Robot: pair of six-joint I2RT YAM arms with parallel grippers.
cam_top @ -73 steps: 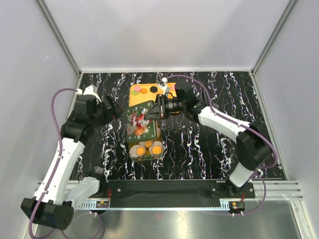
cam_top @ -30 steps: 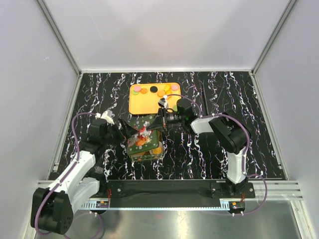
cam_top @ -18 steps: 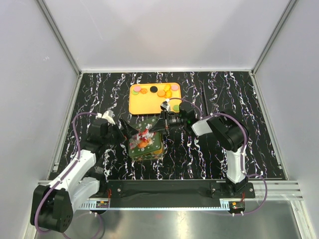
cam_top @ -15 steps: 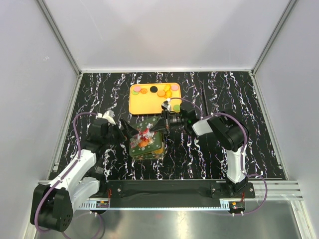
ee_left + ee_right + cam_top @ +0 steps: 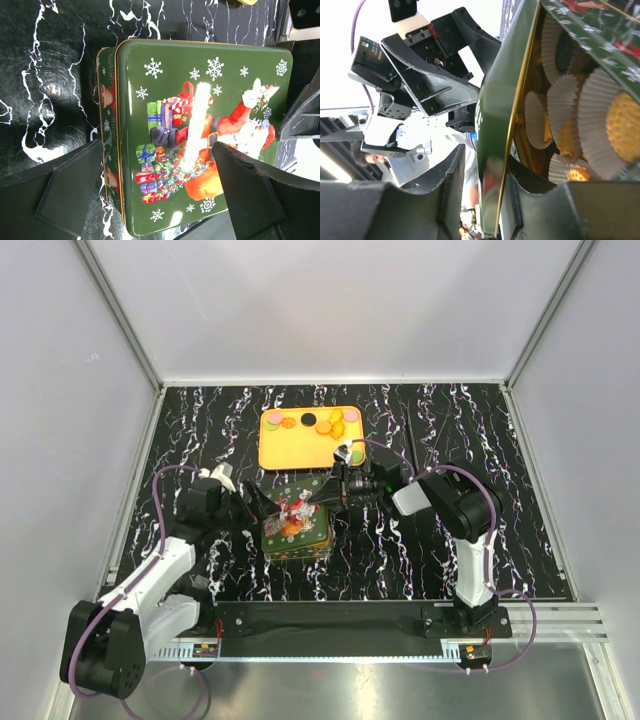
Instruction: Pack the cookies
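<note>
A green tin (image 5: 296, 536) stands at the table's middle. Its Santa-printed lid (image 5: 293, 517) lies over it and fills the left wrist view (image 5: 200, 100). My right gripper (image 5: 335, 494) is opening at the lid's right edge (image 5: 492, 150), with that side slightly raised. Below it, orange cookies (image 5: 622, 125) sit in white paper cups (image 5: 560, 105) inside the tin. My left gripper (image 5: 258, 506) is open, its fingers (image 5: 70, 190) spread over the lid's left part without gripping. More cookies (image 5: 335, 424), orange, black and pink, lie on the orange tray (image 5: 285, 448).
The orange tray sits just behind the tin, close to the right wrist. Black marbled tabletop (image 5: 450, 440) extends to white walls on three sides. The arm bases and a metal rail (image 5: 340, 625) line the near edge.
The lid, held tilted high above the tin by the right gripper alone, has come down nearly flat onto it. Both arms have lowered and drawn in. The left gripper now stands open over it.
</note>
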